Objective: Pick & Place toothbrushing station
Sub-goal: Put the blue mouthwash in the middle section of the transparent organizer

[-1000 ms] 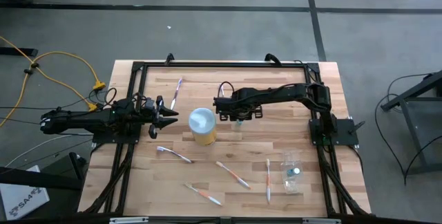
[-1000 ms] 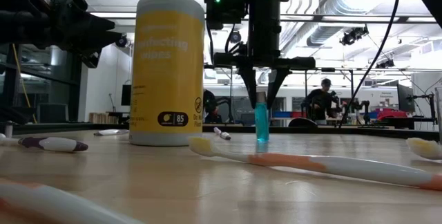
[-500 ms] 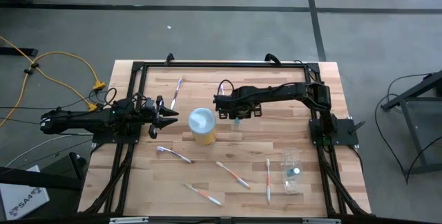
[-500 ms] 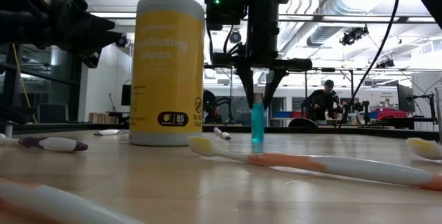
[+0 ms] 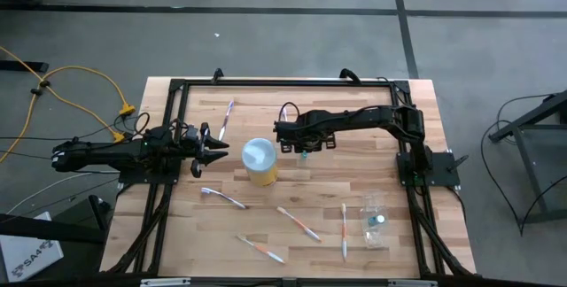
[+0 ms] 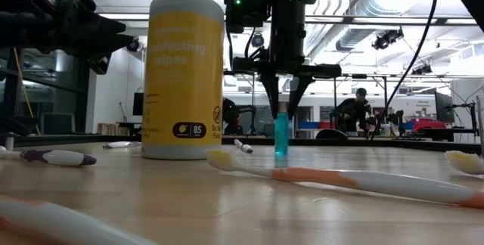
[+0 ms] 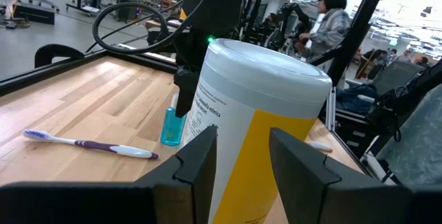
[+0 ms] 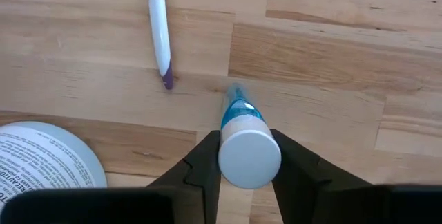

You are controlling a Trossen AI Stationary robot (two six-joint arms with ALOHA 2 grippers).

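Observation:
A small bottle of teal liquid with a white cap [image 6: 281, 138] stands on the wooden table right of a yellow wipes canister [image 5: 260, 161]. It also shows in the left wrist view [image 7: 170, 126]. My right gripper [image 6: 282, 109] comes down over it and is shut on its top. My left gripper [image 5: 221, 151] hangs open and empty just left of the canister, which fills its wrist view [image 7: 262, 113]. A clear holder cup [image 5: 374, 212] sits at the near right with a teal spot in it. Several toothbrushes lie flat on the table. My right gripper pinches the bottle's white cap [image 8: 248, 156] between its two fingers [image 8: 207, 160], one on each side. The fingers come from above, pointing down. The bottle stays upright, and its base seems to rest on the table [image 6: 281, 154].
A purple-and-white toothbrush [image 5: 227, 119] lies at the far left and another [image 5: 223, 198] lies near the canister. Orange-handled ones [image 5: 299, 223] [image 5: 344, 231] [image 5: 261, 249] lie toward the near edge. A black frame [image 5: 283, 81] borders the table.
My right gripper's fingers have closed in from either side onto the bottle's cap. The bottle has shifted a little toward the table's left and stays upright.

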